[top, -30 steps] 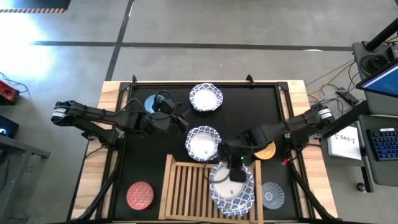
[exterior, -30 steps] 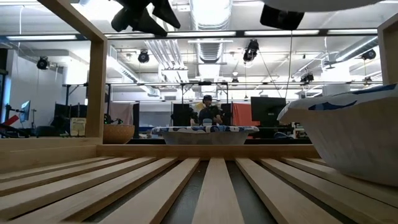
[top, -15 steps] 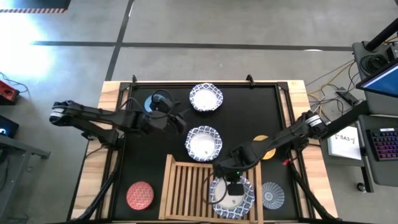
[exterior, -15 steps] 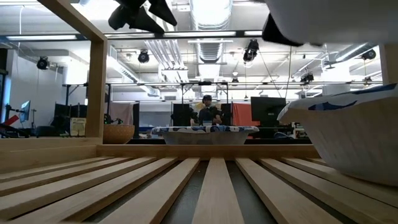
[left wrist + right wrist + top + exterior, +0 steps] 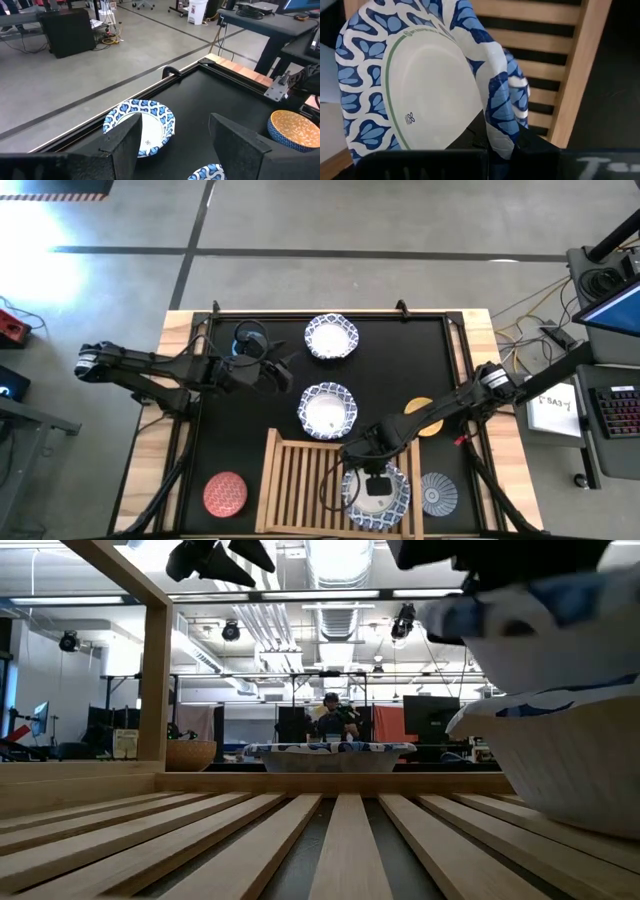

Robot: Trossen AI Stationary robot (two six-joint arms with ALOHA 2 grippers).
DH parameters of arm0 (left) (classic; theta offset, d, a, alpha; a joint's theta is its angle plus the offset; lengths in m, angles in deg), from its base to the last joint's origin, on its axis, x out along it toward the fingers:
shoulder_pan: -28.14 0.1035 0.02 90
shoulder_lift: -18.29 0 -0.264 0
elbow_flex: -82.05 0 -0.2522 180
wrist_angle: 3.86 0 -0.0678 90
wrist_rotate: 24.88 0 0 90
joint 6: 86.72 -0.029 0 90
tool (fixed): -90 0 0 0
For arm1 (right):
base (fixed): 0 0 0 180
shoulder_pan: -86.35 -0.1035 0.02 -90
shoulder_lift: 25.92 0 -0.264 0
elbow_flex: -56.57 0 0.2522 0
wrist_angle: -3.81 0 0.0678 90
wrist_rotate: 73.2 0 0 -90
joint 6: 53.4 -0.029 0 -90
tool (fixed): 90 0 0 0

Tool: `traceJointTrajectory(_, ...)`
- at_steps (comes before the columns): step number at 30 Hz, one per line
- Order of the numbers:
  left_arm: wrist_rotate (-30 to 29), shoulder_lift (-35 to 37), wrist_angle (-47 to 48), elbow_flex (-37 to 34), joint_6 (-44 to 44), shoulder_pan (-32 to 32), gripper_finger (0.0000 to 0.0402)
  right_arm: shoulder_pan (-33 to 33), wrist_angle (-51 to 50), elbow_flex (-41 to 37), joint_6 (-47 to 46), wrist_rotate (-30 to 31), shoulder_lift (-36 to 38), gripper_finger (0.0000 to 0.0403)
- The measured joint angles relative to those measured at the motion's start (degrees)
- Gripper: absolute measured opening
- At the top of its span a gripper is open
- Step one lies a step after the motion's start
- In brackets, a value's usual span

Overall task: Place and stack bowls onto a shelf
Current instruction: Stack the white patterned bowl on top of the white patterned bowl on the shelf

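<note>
Over the right half of the wooden shelf (image 5: 300, 480), the right gripper (image 5: 368, 480) is clamped on the rim of a white bowl with a blue-patterned wavy rim (image 5: 377, 492); its wrist view shows the rim pinched between the dark fingers (image 5: 530, 145) with the shelf's slats behind; the low view shows this held bowl (image 5: 545, 625) just above a second patterned bowl (image 5: 570, 765) already resting on the slats; whether the two touch is not clear. On the black mat (image 5: 390, 375), another patterned bowl (image 5: 327, 410) sits just beyond the shelf's far edge and a fourth (image 5: 331, 337) lies near the far side of the mat; a yellow bowl (image 5: 427, 420) is partly hidden under the right arm; a red bowl (image 5: 225, 493) lies left of the shelf and a grey-blue bowl (image 5: 438, 492) right of it. The left gripper (image 5: 285, 372) hovers above the mat's far left part beside a blue bowl (image 5: 245, 340), its fingers (image 5: 125, 142) spread wide and holding nothing.
</note>
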Motion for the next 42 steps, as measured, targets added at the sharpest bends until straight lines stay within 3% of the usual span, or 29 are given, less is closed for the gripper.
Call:
traceJointTrajectory(13, 0.02, 0.11, -0.02, 0.00, 0.02, -0.02, 0.0214, -0.06, -1.14, -1.85, 0.00, -1.11, 0.02, 0.0018)
traceJointTrajectory(24, 0.04, 0.15, -0.02, 0.00, 0.02, -0.02, 0.0214, -0.02, -2.70, -1.67, 0.44, -1.08, 0.65, 0.0115)
traceJointTrajectory(29, 0.06, 0.15, -0.04, 0.00, 0.02, 0.00, 0.0214, 0.71, -7.21, 0.92, 0.61, -0.42, 1.67, 0.0140)
traceJointTrajectory(35, 0.60, 0.17, 0.44, 0.00, 0.01, 0.00, 0.0214, 2.02, -7.81, 2.58, 0.64, 7.50, 4.67, 0.0142)
traceJointTrajectory(42, 5.67, 0.17, 2.43, 0.00, 0.22, 0.00, 0.0214, 5.12, -7.77, 2.69, 0.57, 24.50, 7.75, 0.0134)
